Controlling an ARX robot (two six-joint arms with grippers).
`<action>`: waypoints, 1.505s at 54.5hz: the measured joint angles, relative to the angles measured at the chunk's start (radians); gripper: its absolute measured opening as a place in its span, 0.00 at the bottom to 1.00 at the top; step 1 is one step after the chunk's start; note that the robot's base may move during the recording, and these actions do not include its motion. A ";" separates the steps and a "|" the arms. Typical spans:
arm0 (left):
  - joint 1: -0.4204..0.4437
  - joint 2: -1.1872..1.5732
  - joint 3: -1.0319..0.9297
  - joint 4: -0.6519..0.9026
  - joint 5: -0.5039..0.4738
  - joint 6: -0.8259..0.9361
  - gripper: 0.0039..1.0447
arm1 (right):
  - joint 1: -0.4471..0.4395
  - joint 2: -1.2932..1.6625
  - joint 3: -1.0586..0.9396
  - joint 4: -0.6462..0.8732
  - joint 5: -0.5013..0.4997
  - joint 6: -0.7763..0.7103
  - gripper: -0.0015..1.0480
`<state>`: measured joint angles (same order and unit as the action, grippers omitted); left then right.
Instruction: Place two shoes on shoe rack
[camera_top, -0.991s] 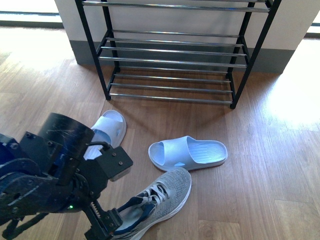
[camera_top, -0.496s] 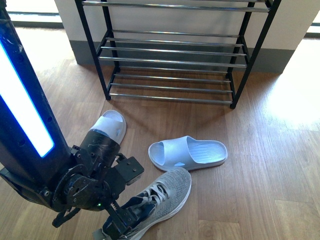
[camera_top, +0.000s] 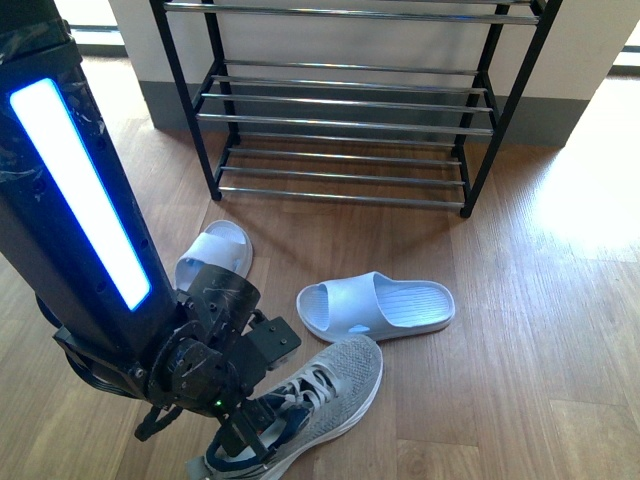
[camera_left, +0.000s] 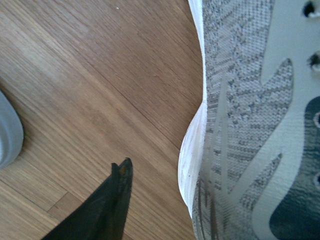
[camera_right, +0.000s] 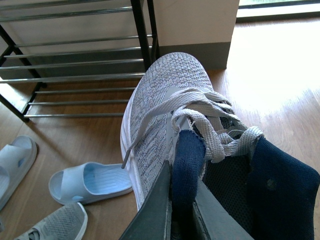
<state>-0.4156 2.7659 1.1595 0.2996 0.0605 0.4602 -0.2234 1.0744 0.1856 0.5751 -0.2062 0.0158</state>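
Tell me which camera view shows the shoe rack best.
The front view: the shoe rack shows at full width, with both black side frames and several tiers of chrome rods visible. The right wrist view shows only part of it, behind the grey sneaker. The left wrist view shows none of it.

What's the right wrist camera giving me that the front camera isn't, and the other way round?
Only right wrist: a grey sneaker held up off the floor, with the right gripper shut on its navy collar. Only front: the left arm with its lit strip, and the left gripper down at the heel of the second sneaker on the floor. Both: the shoe rack, the two blue sandals and that floor sneaker.
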 joint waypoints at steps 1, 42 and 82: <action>0.000 0.002 0.001 -0.001 0.000 0.000 0.47 | 0.000 0.000 0.000 0.000 0.000 0.000 0.02; 0.077 -0.274 -0.209 0.237 -0.159 -0.189 0.01 | 0.000 0.000 0.000 0.000 0.000 0.000 0.02; 0.082 -1.662 -0.815 0.005 -0.605 -0.425 0.01 | 0.000 0.000 0.000 0.000 0.000 0.000 0.02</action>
<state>-0.3332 1.1034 0.3443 0.3050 -0.5449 0.0353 -0.2234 1.0744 0.1856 0.5751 -0.2062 0.0158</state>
